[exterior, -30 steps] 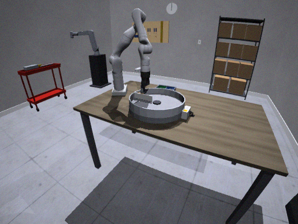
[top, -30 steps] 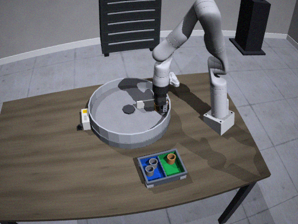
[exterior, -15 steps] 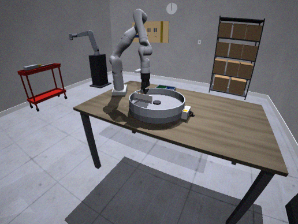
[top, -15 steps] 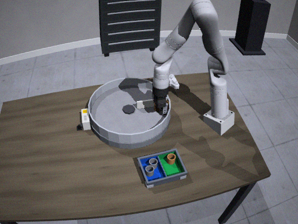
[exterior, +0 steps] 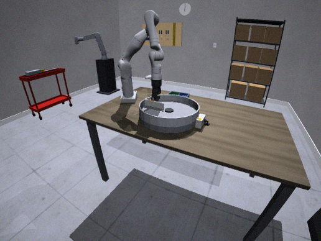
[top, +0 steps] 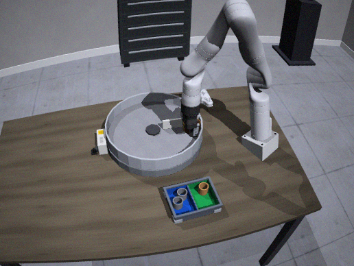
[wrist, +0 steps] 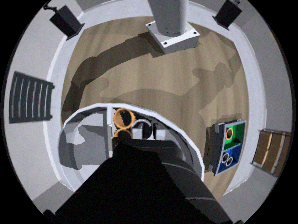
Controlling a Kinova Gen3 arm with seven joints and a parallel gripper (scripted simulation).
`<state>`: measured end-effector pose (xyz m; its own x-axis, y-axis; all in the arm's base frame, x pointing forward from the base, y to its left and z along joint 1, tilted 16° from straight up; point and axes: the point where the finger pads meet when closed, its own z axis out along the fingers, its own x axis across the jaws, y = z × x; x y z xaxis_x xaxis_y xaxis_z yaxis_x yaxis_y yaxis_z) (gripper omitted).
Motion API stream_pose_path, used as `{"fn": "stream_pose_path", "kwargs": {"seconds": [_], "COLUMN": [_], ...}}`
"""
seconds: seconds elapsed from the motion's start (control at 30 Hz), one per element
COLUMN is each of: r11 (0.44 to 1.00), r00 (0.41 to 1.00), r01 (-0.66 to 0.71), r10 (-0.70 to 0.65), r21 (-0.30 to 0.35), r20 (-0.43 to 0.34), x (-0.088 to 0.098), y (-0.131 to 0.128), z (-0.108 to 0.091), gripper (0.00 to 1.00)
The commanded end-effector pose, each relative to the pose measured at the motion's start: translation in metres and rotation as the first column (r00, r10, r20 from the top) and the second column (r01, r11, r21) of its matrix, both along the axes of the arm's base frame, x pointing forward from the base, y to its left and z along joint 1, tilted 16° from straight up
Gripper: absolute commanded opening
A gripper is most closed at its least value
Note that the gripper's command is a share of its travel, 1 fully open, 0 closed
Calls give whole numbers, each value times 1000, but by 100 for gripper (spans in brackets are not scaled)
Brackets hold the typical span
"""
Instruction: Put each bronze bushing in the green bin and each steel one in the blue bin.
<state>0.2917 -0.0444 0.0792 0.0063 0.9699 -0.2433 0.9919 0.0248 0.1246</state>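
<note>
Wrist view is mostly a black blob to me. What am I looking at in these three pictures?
The blob is the gripper's own body, seen by a camera on the arm's wrist. The other two pictures look down at the table and across the room. The gripper hangs low inside the turntable, partly open and holding nothing. A bronze bushing sits just ahead of it. The blue bin holds two steel bushings, and the green bin holds a bronze one.
</note>
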Motion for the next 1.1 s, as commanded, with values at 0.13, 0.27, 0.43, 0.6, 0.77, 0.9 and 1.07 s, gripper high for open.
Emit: {"fn": "stream_pose_path", "kwargs": {"seconds": [0.13,0.27,0.43,0.6,0.77,0.9,1.07], "r11": [1000,1000,1000,1000,1000,1000,1000], "r00": [1000,1000,1000,1000,1000,1000,1000], "r01": [1,1,-2,-2,-2,-2,-2], "r10": [-1,-1,2,2,2,2,2], "r21": [0,0,4,4,4,4,5], "r20": [1,1,1,1,1,1,1], "x": [0,0,1,1,1,1,1], "y": [0,0,2,2,2,2,2], "z": [0,0,0,0,0,0,0], "gripper": [0,0,0,0,0,0,0]}}
